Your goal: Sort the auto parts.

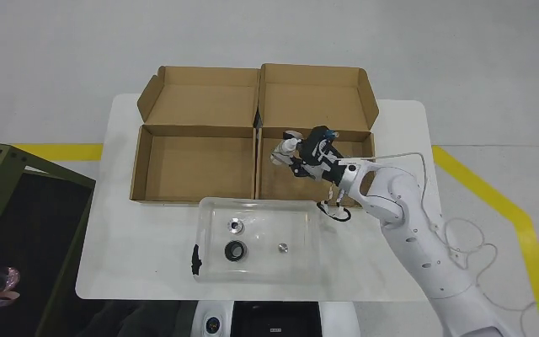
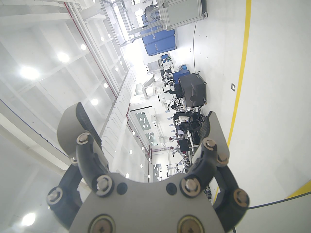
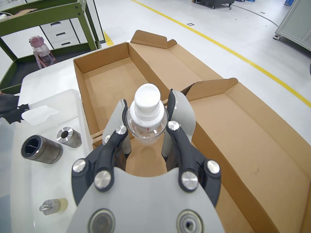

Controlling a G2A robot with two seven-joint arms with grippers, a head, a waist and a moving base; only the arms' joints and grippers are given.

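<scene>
Clear white-capped bottle [image 3: 147, 121] pinched by right gripper [image 3: 147, 99] above right cardboard box [image 3: 243, 132]; its red print illegible; left gripper [image 2: 145, 112] spread, empty.

My tally of what sits on the one white table [image 1: 118, 244], kind by kind.

I count two open cardboard boxes side by side in the upper middle of the top view: a left box [image 1: 198, 164] and a right box [image 1: 274, 184], each with one lid flap folded back. Below them, at lower middle, I see one clear bin [image 1: 261, 263]. In the bin I count three metal parts, no two alike: one silver sleeve [image 1: 233, 226], one dark bearing [image 1: 235, 250] just below it, and one small metal piece [image 1: 283, 248] to their right. I count one clear bottle [image 3: 147, 112] with one white cap, above the right box.
</scene>
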